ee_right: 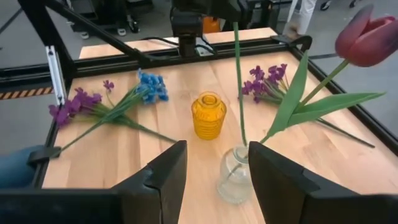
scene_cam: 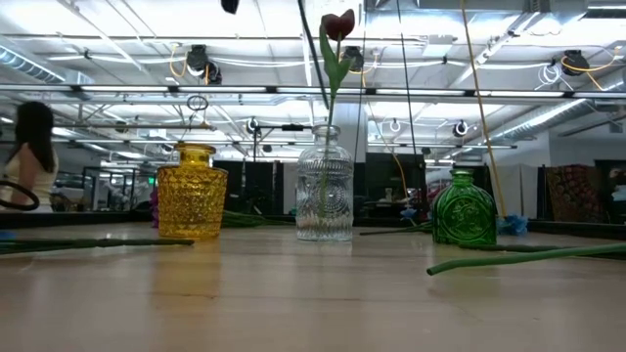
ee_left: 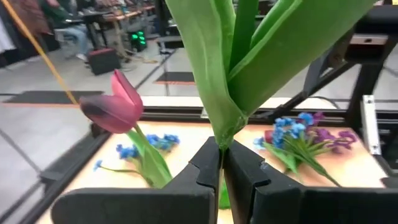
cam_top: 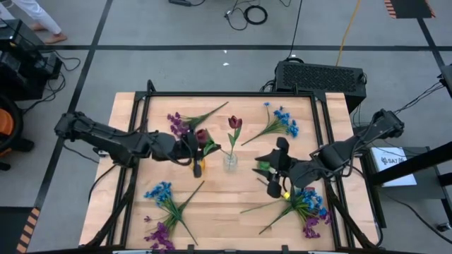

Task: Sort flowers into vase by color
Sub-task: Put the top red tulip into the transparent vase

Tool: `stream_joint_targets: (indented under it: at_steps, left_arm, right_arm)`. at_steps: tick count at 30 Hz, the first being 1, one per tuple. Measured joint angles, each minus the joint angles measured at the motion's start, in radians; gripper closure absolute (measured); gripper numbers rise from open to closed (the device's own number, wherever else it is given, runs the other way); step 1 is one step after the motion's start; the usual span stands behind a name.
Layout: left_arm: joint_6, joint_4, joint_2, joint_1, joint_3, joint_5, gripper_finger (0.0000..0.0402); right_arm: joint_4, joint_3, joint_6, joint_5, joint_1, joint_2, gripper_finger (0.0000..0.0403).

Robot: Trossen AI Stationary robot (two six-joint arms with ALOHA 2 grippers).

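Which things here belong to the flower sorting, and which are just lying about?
Job:
- red tulip clamped in left tool
- red tulip in clear vase
- yellow vase
- green vase
- blue and purple sprigs

Lying about:
- black box behind table
- floor cables

yellow vase (ee_right: 209,115), green vase (scene_cam: 464,208), dark red tulip (ee_right: 369,34)

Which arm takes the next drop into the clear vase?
Left. Its left gripper is shut on a green tulip stem beside the clear vase. The right gripper is open, holding nothing.
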Motion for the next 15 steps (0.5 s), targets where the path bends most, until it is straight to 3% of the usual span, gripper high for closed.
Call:
stream_joint_targets:
  at_steps: [6,15]
  left_arm:
    - [-0.044,-0.014,0.000,0.050,-0.008,0.093,0.0384]
    - [-0.045,-0.060,0.016,0.070,-0.008,0.095,0.0384]
  right_arm:
    - [-0.002,0.000,0.000,0.003,0.001,-0.002,0.0239]
    - [-0.001,0.000,0.000,0.003,0.002,-0.002,0.0239]
